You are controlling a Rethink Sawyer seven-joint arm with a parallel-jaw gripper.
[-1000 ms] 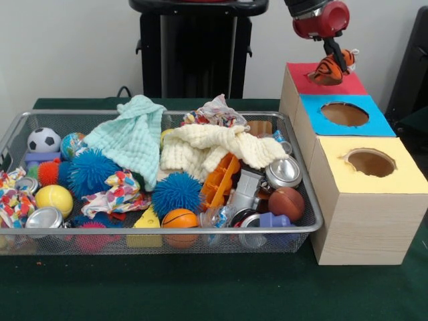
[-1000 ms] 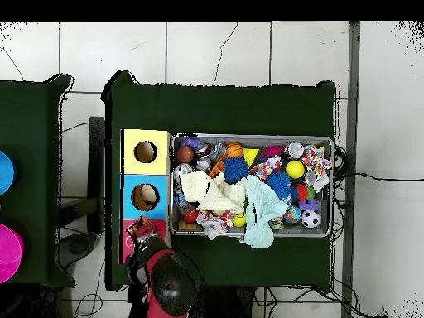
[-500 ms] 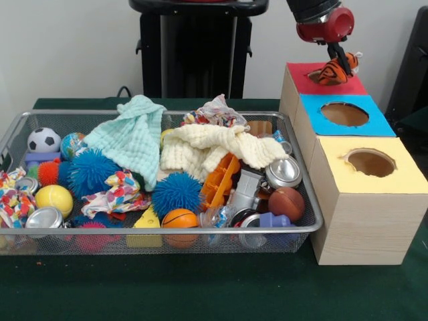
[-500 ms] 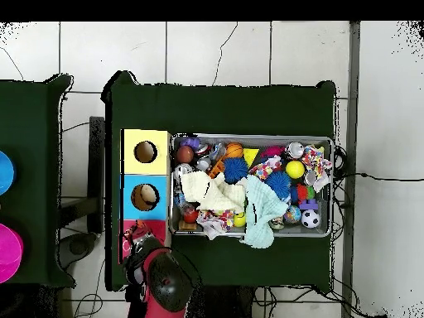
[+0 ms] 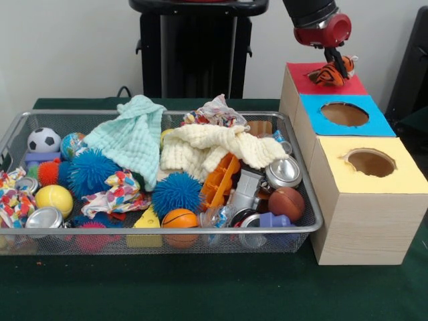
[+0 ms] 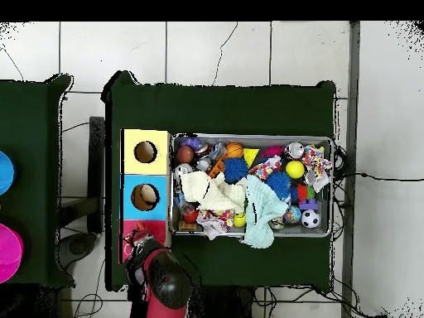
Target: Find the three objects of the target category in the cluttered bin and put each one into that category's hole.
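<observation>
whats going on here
The robot's gripper holds an orange striped plush toy over the red box, the far one in a row with a blue box and a yellow box. The toy seems not yet dropped in. Beside the boxes, a mesh bin is full of balls, cloths, cans and toys.

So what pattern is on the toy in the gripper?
Orange with black stripes, tiger-like; the toy shows best in the front view.

Red and black arm [image 5: 315,19] with a thin dark gripper [image 5: 334,59]
</observation>
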